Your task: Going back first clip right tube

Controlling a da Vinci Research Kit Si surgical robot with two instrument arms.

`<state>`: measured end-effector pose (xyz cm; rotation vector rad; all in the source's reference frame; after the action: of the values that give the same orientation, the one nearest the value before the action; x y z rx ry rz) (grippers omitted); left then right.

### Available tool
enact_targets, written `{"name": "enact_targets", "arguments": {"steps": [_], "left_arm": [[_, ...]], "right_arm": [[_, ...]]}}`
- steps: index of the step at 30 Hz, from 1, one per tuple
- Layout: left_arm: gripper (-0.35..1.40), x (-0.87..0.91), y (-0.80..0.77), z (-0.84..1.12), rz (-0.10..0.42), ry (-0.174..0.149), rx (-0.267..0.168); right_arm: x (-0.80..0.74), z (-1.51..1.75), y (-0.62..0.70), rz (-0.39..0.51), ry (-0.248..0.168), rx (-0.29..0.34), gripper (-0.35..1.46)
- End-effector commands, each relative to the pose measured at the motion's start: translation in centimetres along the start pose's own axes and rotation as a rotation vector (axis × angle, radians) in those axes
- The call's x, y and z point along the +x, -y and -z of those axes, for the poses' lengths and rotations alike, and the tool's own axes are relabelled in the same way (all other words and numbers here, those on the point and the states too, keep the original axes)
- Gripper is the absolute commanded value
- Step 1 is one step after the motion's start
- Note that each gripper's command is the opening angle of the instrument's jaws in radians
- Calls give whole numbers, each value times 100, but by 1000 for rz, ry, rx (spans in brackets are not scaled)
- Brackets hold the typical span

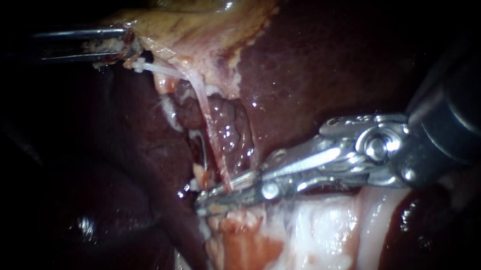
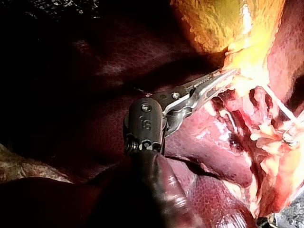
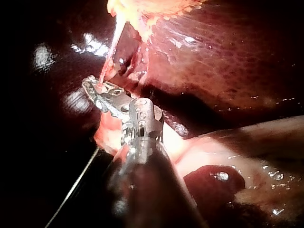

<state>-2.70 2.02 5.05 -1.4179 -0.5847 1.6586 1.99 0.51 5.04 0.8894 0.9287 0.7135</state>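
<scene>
Right instrument (image 1: 217,192) at tube (image 1: 197,88) (liver (image 1: 314,65) behind)

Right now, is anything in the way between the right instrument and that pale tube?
Nothing visible does. The tip of the right instrument lies against the lower end of the pale tube, with no tissue between them. The left instrument grips the gallbladder far off, and the liver lies behind.

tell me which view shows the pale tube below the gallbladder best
The endoscope view: the tube runs from the gallbladder down to the right instrument. The right wrist view shows it as a thin strand ahead of that instrument. The left wrist view shows tangled pale strands; which is the tube, I cannot tell.
</scene>
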Motion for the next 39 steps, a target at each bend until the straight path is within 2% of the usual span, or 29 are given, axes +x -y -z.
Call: {"name": "enact_targets", "arguments": {"steps": [1,4,6,7,8,13,16,19,22,25,33,39], "left_arm": [[-35,0,0,0,0,0,1],[-35,0,0,0,0,0,1],[-35,0,0,0,0,0,1],[-35,0,0,0,0,0,1],[-35,0,0,0,-1,0,1],[-35,-1,0,-1,-1,0,1],[-35,-1,0,0,-1,0,1],[-35,-1,0,0,-1,0,1],[-35,-1,0,1,-1,0,0],[-35,-1,0,2,-1,0,0],[-35,-1,0,2,-1,0,0],[-35,-1,0,2,-1,1,0]], "right_arm": [[0,0,-1,-1,-6,4,-35],[1,-1,-4,-14,-22,15,-33],[-1,-3,-9,-14,-33,25,7],[-2,-4,-11,-14,-35,26,23],[-4,-6,-13,-12,-35,25,31],[-16,-17,-28,-4,-41,21,45],[-23,-23,-38,37,-42,17,47],[-31,-24,-45,125,-42,15,48],[-34,-20,-47,215,-46,11,49],[-38,-12,-45,304,-65,-19,49],[-56,34,-50,502,-91,-79,50],[-62,71,-53,564,-104,-110,50]]}}
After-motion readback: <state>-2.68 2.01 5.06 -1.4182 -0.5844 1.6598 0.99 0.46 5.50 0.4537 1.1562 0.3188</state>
